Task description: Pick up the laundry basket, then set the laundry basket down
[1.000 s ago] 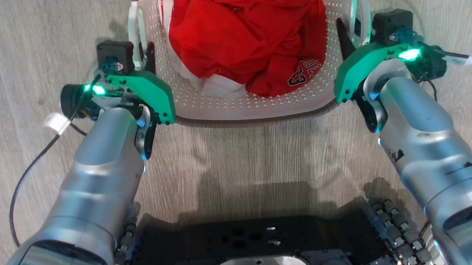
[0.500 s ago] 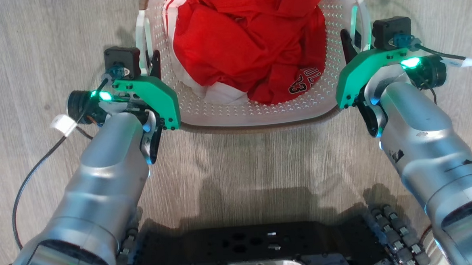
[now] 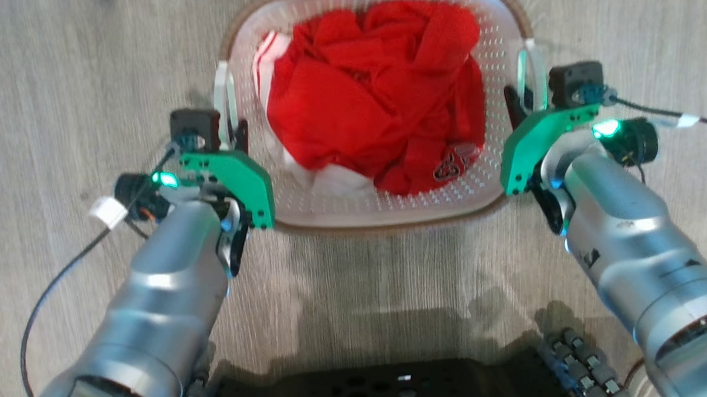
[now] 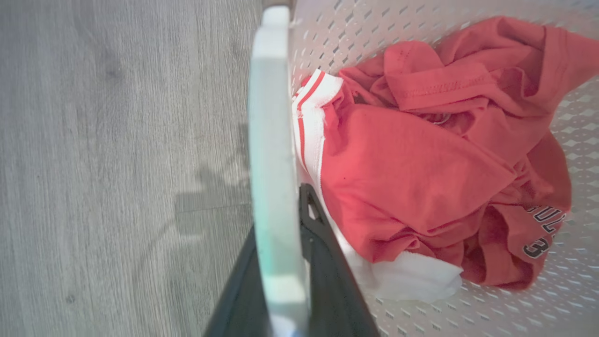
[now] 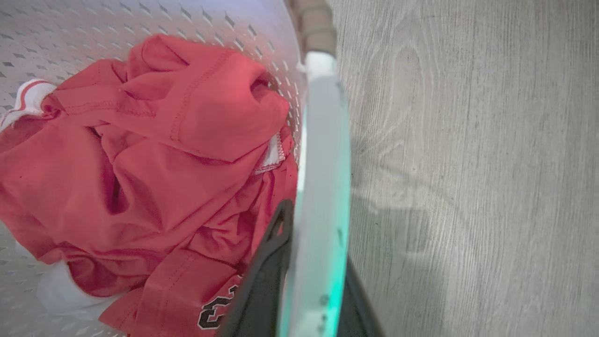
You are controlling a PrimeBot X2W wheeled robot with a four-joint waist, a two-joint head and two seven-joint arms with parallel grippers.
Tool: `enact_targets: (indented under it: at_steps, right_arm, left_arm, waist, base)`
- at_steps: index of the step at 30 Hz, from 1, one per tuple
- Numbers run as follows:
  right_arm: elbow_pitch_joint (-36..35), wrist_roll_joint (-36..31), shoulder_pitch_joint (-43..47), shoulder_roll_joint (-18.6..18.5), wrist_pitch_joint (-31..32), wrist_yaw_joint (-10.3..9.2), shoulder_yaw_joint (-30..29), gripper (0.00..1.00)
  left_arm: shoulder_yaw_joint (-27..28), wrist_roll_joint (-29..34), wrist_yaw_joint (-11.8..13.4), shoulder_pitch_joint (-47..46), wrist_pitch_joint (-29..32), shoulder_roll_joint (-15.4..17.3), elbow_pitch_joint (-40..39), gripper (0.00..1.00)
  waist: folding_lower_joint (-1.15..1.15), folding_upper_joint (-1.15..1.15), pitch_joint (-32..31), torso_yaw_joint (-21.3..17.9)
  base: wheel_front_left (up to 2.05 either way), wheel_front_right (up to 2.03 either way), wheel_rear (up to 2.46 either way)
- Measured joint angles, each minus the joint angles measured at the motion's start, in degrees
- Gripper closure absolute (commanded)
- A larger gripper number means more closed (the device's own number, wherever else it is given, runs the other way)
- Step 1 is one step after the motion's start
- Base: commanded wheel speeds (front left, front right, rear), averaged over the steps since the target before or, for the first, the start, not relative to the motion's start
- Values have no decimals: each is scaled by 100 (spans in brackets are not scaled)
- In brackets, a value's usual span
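Note:
The laundry basket [image 3: 329,206], white and perforated with a brown rim, sits between my two arms on the pale wood floor, with red and white clothes [image 3: 372,100] bunched inside. My left gripper [image 3: 235,132] is shut on the basket's left handle [image 3: 222,99], and in the left wrist view the handle [image 4: 273,154] runs between the dark fingers [image 4: 327,252]. My right gripper [image 3: 521,102] is shut on the right handle [image 3: 531,68], and the right wrist view shows that handle [image 5: 323,164] clamped between its fingers [image 5: 266,257]. I cannot tell whether the basket's bottom touches the floor.
Bare wood-look floor [image 3: 51,87] surrounds the basket on all sides. My black wheeled base [image 3: 370,394] lies at the bottom edge, just behind the basket. Thin cables trail from each wrist, the left one [image 3: 50,293] looping over the floor.
The whole head view has shifted, so the camera moved. The basket now shows complete, smaller and lower in the picture. Both grippers keep their hold on the handles.

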Motion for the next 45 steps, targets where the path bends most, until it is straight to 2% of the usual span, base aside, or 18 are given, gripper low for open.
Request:
enact_targets:
  at_steps: [5, 13, 23, 37, 45]
  right_arm:
    - [136, 197, 176, 29, 16, 0, 216, 100]
    - [324, 523, 462, 41, 438, 0, 572, 100]
    - [327, 998, 1255, 44, 1039, 0, 1079, 100]
    - [304, 1486, 2307, 46, 1318, 0, 1633, 100]
    - [353, 1688, 2448, 51, 1360, 0, 1829, 100]
  left_arm:
    - [-256, -254, 0, 183, 142, 0, 64, 100]
    - [-700, -744, 67, 561, 553, 1, 59, 100]
    - [-1251, -1304, 167, 1323, 1105, 7, 40, 100]
    - [-1795, -1896, 219, 2301, 1370, 23, 27, 100]
    - [-1985, -2112, 162, 2497, 1322, 24, 90, 100]
  waist:
    - [0, 0, -286, -26]
    - [0, 0, -959, -28]
    - [-1, 0, -1980, 9]
    - [-1, 1, -3430, 24]
    - [-1, 0, -3942, 47]
  base:
    - [0, 0, 0]
    - [0, 0, 0]
    - [0, 0, 0]
    - [0, 0, 0]
    - [0, 0, 0]
